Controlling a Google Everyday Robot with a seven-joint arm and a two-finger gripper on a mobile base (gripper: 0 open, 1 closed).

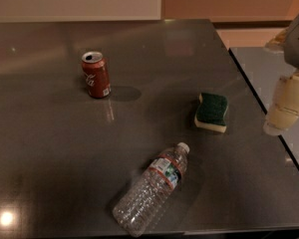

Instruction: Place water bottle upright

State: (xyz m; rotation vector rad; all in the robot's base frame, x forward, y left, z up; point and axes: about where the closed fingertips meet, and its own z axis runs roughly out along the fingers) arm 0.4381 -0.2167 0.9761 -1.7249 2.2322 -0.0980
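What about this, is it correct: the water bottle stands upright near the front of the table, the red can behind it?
No: the camera view shows the water bottle lying on its side near the front of the table, the red can behind it. The gripper hangs at the far right.

Glossy dark table [50, 148]; clear ribbed plastic water bottle [149, 190]; matt cream plastic tool [283, 112] at right edge.

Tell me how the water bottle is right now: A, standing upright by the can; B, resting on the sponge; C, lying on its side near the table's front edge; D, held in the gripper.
C: the water bottle lies on its side on the table, cap toward the sponge; the gripper is at the view's right edge, apart from it.
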